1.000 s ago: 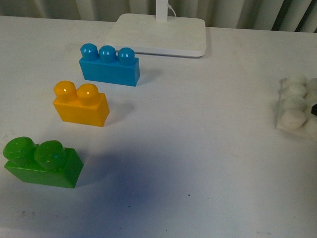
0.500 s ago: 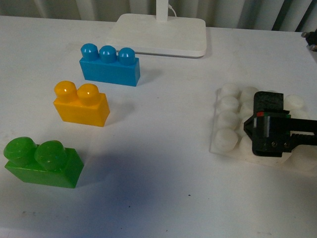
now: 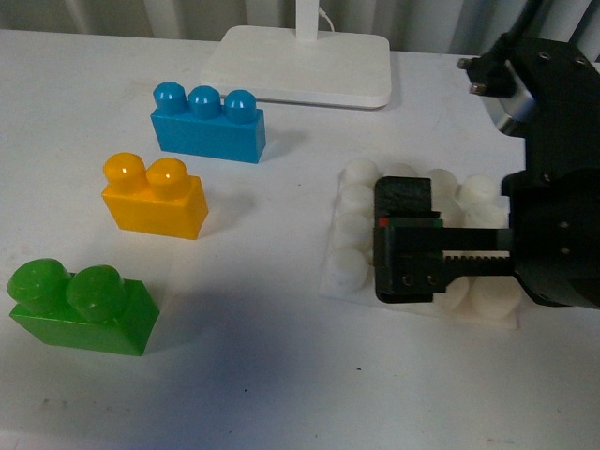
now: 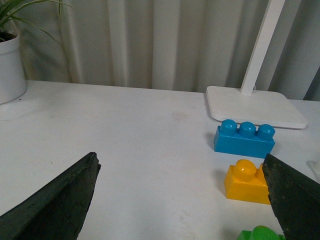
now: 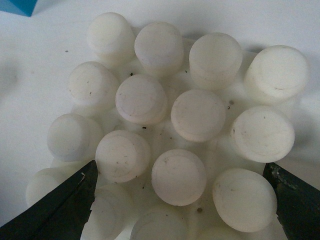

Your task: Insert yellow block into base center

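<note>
The yellow block (image 3: 155,198) stands on the table at the left, between a blue three-stud brick (image 3: 207,125) and a green two-stud brick (image 3: 82,307). It also shows in the left wrist view (image 4: 247,181). The base (image 3: 354,240), a white studded plate, sits right of centre on the table. My right gripper (image 3: 410,253) is shut on the base, and its studs fill the right wrist view (image 5: 180,130). My left gripper (image 4: 182,200) is open and empty, above the table short of the yellow block; it is not in the front view.
A white lamp stand plate (image 3: 300,64) with its post sits at the back, behind the blue brick. A white plant pot (image 4: 11,67) stands far off at the table's edge in the left wrist view. Curtains hang behind the table.
My right arm has come in from the right and carried the base leftward toward the table's middle. The three bricks have not moved.
</note>
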{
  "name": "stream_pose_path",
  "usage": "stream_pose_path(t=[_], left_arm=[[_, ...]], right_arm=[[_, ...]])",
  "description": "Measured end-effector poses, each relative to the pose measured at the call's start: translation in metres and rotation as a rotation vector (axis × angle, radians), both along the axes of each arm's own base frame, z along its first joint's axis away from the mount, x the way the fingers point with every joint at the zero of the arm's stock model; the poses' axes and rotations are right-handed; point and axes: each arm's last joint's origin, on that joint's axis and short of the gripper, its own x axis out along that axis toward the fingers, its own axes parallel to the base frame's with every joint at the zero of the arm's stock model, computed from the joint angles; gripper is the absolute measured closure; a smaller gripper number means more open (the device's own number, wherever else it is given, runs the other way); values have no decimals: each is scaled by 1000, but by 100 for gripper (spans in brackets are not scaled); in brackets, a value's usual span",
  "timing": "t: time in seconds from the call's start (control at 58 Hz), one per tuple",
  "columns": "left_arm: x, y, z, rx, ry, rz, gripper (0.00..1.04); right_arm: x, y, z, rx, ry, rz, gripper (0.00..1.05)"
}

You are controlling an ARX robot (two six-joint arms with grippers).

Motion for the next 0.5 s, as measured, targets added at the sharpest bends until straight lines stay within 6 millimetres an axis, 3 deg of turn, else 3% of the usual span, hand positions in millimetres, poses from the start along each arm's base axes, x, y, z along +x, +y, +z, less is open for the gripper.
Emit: stream_pose_path(t=[0.5], left_arm=[[0, 0, 0, 0, 0, 0, 6]], right_arm=[[16, 5, 4, 42, -6, 18, 9]])
